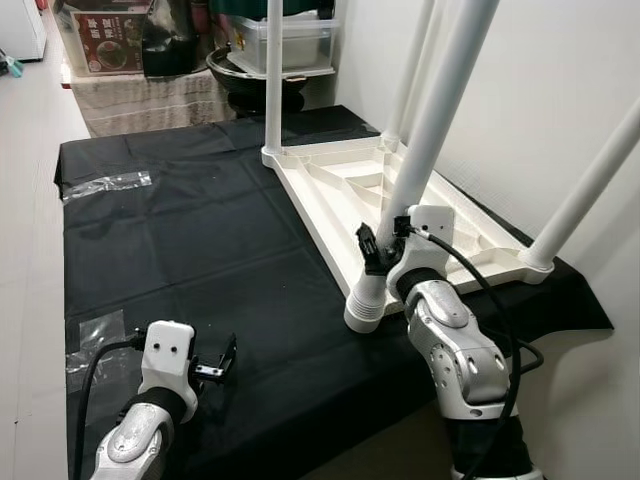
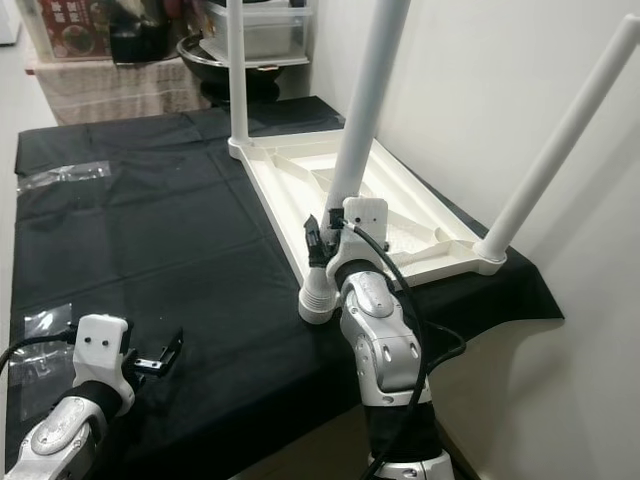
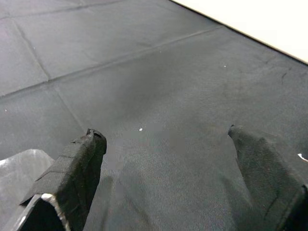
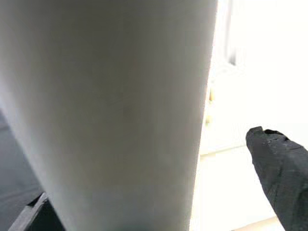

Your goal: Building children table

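Left hand [image 1: 218, 362]: low over the black cloth [image 1: 200, 240], fingers spread wide, nothing between them; the wrist view shows bare cloth past the fingertips [image 3: 91, 144].
Plastic wrappers: one [image 1: 105, 185] far ahead of the left hand near the cloth's far edge, another [image 1: 95, 335] just outboard of it.
Tabletop [image 1: 400, 210]: white, upside down on the cloth, ribbed underside up, ahead of and partly beside the right hand.
Fitted legs: one [image 1: 273, 75] upright at the far corner; another [image 1: 590, 180] slanting up at the corner outboard of the right hand.
Near leg [image 1: 425, 140]: foot in the near-corner socket [image 1: 366, 305], directly below the right hand; leans noticeably.
Right hand [image 1: 385, 243]: fingers set either side of the near leg low on the shaft; whether they press it I cannot tell, the wrist view being too close.
Step (judgement): seating the near leg.
Technique: bring the leg square to the tabletop before pushing or twisting; keep the grip low near the socket.
Risk: forcing it tilted may jam the joint or slide the tabletop; the free left hand could brace it.
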Tool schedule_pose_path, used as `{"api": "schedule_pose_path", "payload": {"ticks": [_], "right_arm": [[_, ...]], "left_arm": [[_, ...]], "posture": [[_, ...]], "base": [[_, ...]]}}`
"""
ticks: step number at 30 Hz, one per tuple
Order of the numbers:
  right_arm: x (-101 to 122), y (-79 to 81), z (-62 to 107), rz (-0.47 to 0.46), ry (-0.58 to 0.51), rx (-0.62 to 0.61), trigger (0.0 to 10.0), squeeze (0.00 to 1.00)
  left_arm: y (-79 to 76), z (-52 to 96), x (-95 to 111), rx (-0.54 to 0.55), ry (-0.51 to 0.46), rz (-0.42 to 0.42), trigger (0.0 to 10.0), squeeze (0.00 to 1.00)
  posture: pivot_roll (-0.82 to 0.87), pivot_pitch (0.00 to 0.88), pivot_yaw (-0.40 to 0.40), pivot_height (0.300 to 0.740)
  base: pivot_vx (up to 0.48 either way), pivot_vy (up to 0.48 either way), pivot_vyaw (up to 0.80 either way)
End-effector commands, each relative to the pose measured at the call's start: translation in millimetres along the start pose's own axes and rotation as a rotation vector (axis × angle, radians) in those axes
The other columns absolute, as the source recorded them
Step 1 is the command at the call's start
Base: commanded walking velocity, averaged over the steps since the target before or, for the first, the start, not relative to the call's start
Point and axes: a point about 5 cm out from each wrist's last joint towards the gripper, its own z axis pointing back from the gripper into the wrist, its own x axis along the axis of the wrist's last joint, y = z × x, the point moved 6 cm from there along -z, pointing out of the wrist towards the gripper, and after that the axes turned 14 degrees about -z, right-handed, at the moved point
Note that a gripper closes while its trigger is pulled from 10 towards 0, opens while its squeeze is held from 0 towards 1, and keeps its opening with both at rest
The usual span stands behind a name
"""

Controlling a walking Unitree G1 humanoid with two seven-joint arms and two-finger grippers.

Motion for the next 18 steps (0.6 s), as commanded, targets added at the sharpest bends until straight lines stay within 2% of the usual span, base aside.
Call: {"api": "schedule_pose_path", "payload": {"ticks": [1,8,14,15,18], "right_arm": [[12.7,-7.7,2.2,-0.003,-0.049,-0.029,10.0,1.0],[20.6,-2.4,4.1,-0.017,-0.071,0.0,10.0,1.0],[29.7,5.9,2.1,-0.022,-0.085,0.084,10.0,1.0],[34.3,8.8,-0.7,-0.013,-0.088,0.129,10.0,1.0],[36.6,9.5,-2.0,-0.011,-0.091,0.146,10.0,1.0]], "left_arm": [[-0.7,-1.2,-0.9,-0.008,0.0,-0.006,10.0,0.0],[-0.6,-1.4,-1.2,-0.011,-0.001,-0.007,10.0,0.0],[-1.0,-2.2,-0.9,-0.017,-0.004,-0.008,10.0,0.0],[-1.2,-2.5,-0.8,-0.019,-0.005,-0.009,10.0,0.0],[-1.3,-2.5,-0.8,-0.02,-0.005,-0.008,10.0,0.0]], "posture": [[0.06,0.0,-0.079,0.74],[0.06,0.0,-0.076,0.74],[0.06,0.0,-0.074,0.74],[0.06,0.0,-0.073,0.74],[0.06,0.0,-0.073,0.74]], "base": [[0.0,0.0,0.0],[0.0,0.0,0.0],[0.0,0.0,0.0],[0.0,0.0,0.0],[0.0,0.0,0.0]]}}
